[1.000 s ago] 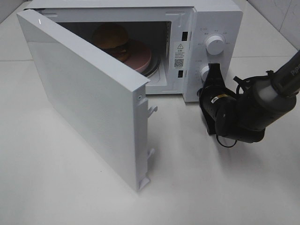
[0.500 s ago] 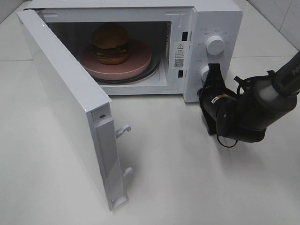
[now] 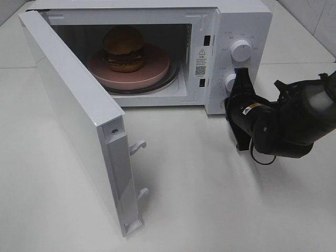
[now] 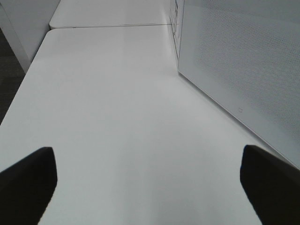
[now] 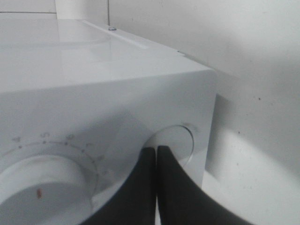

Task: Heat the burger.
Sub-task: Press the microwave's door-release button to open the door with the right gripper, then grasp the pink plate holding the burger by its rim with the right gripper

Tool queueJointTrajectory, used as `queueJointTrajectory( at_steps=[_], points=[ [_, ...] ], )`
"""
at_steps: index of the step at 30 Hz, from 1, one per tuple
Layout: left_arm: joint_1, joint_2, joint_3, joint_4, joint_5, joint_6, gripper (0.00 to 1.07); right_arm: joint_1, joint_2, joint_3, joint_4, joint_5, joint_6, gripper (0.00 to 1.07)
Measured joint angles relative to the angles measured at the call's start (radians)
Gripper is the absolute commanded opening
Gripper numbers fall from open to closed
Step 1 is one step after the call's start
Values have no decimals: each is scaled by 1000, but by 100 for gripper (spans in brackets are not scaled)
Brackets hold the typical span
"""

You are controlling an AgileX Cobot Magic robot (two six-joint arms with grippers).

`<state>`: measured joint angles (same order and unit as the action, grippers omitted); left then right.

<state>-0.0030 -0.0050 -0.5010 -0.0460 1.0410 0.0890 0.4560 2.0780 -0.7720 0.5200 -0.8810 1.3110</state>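
Observation:
The burger [image 3: 124, 48] with its domed brown bun sits on a pink plate [image 3: 152, 71] inside the open white microwave [image 3: 247, 21]. My right gripper [image 3: 240, 72] is shut with nothing between its fingers. Its tips are at the round button below the lower knob [image 3: 229, 81] on the control panel; in the right wrist view the gripper [image 5: 156, 150] is at that button. My left gripper [image 4: 147, 180] is open and empty over bare table beside the door's outer face [image 4: 243, 70]. It does not show in the exterior high view.
The microwave door [image 3: 79, 115] stands swung out wide toward the front left, with latch hooks [image 3: 137, 147] on its free edge. The upper knob [image 3: 241, 50] sits above the right gripper. A white tabletop [image 3: 210, 199] spreads in front.
The door has swung further open, uncovering the burger and plate. The right arm's wrist has shifted slightly to the right, with the gripper tips still at the round button below the lower knob.

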Motion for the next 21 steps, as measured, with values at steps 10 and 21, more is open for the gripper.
queueJointTrajectory(
  at_steps=[10,21],
  points=[
    [0,0,0,0,0,0,101,2,-82,74,-110,-1,1,0],
    [0,0,0,0,0,0,101,2,-201,195,-169,60,1,0]
  ],
)
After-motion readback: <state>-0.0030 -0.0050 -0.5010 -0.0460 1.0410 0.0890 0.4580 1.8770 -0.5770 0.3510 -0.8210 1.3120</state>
